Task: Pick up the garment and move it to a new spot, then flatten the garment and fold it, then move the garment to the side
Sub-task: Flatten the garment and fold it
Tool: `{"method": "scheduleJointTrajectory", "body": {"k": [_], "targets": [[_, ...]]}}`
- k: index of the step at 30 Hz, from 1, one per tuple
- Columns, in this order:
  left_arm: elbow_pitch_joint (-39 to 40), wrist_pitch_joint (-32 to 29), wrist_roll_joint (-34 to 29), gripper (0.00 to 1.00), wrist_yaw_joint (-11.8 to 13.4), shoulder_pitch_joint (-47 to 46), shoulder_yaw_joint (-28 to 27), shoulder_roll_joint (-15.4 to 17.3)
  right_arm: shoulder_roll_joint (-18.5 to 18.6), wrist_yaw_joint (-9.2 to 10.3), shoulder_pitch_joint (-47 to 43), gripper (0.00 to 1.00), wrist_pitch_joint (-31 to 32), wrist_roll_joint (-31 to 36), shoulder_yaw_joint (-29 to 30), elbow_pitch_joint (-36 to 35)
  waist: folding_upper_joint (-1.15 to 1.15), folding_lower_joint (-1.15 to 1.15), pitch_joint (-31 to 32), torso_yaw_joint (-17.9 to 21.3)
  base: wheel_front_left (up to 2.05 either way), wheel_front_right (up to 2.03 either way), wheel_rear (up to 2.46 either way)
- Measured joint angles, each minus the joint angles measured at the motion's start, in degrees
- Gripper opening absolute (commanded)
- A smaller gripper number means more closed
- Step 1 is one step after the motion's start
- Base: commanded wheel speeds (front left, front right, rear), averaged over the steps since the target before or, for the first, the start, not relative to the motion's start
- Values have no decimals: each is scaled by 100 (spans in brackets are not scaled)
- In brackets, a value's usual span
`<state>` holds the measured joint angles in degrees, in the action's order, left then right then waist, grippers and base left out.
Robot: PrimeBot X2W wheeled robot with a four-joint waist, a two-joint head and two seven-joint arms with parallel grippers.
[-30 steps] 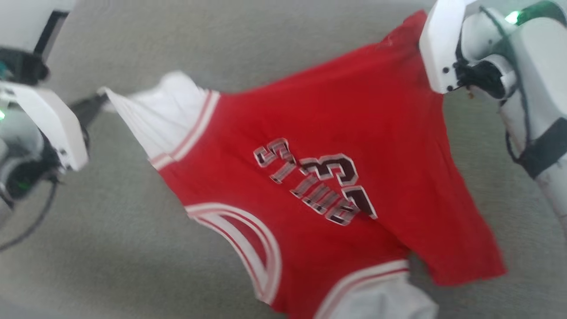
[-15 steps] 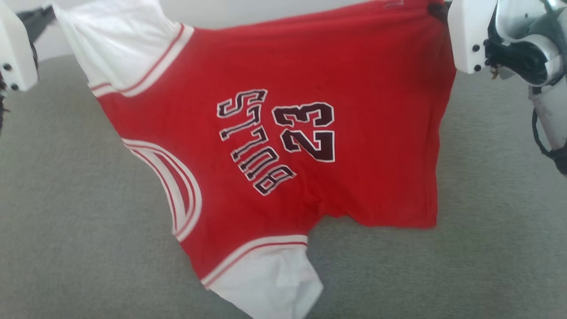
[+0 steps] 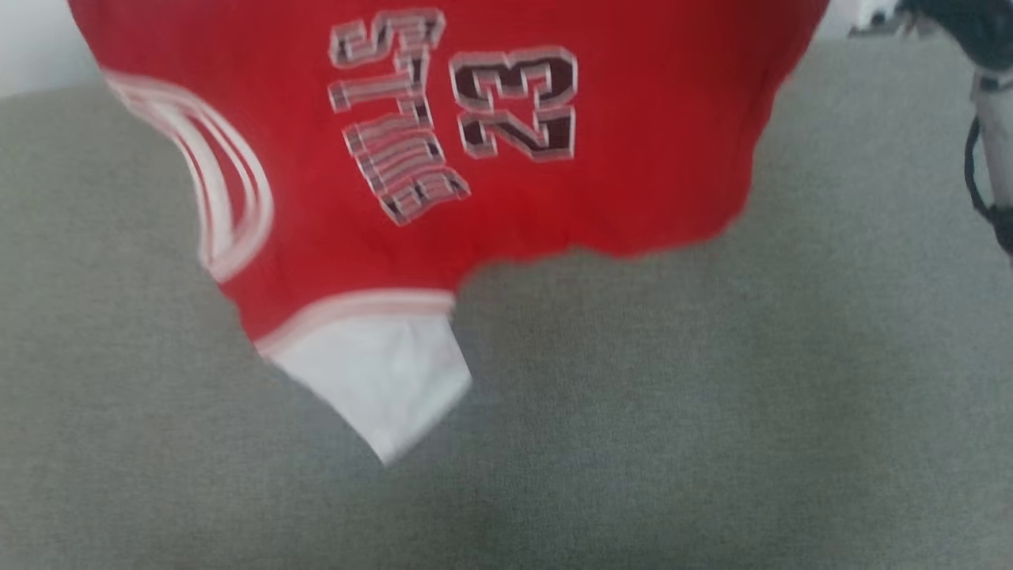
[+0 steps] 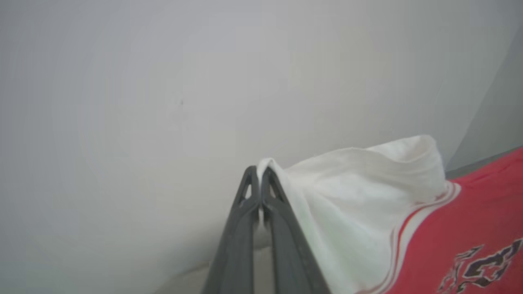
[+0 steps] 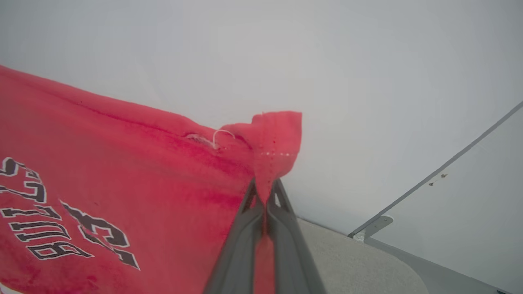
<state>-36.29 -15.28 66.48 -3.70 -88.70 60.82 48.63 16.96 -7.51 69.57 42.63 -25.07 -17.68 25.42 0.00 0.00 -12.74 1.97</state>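
Observation:
The garment [image 3: 633, 158], a red jersey with a dark "23" and white sleeve ends, hangs spread in the air above the grey surface, its lower white sleeve [image 3: 380, 380] dangling lowest. In the left wrist view my left gripper [image 4: 260, 171] is shut on the edge of the other white sleeve [image 4: 367, 183]. In the right wrist view my right gripper [image 5: 265, 185] is shut on a red corner of the garment [image 5: 122, 163], which pokes up past the fingertips. The head view is blurred, and the top of the garment runs off its upper edge.
A grey fabric surface [image 3: 633, 435] lies under the hanging garment. A pale wall [image 4: 163, 81] stands behind. Part of my right forearm with a black cable [image 3: 989, 158] shows at the head view's right edge. A metal bracket [image 5: 372, 226] sits where the wall meets the surface.
The garment has gone up in the head view, both grippers passing out of its top edge. It went from slanted to hanging squarely. Both grips stayed shut.

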Motion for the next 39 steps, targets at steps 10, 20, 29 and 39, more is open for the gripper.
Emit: {"method": "scheduleJointTrajectory", "body": {"k": [10, 20, 29, 39], "targets": [[-1092, 2112, -949, 0, -296, -1524, -257, -491, -1012, 0, 1059, 0, -2373, 2070, 1169, 736, 0, 0, -1103, 35, 0, 0, 0], [-1049, 3026, -1808, 0, -361, -2012, -946, -689, -1358, 0, 1532, 0, -3711, 3629, 1797, 1393, 0, 0, -1645, -142, 0, 0, 0], [-995, 2942, -1287, 0, -380, -278, -424, -723, -1397, -1, 818, 0, -3506, 3371, 1456, 2217, 0, 0, -1523, -348, 0, 0, 0], [-494, 1846, -71, 0, -380, 1174, 389, -404, -1407, -1, -485, 0, -2744, 2058, 740, 2453, 0, 0, -1198, -536, 0, 0, 0]]}}
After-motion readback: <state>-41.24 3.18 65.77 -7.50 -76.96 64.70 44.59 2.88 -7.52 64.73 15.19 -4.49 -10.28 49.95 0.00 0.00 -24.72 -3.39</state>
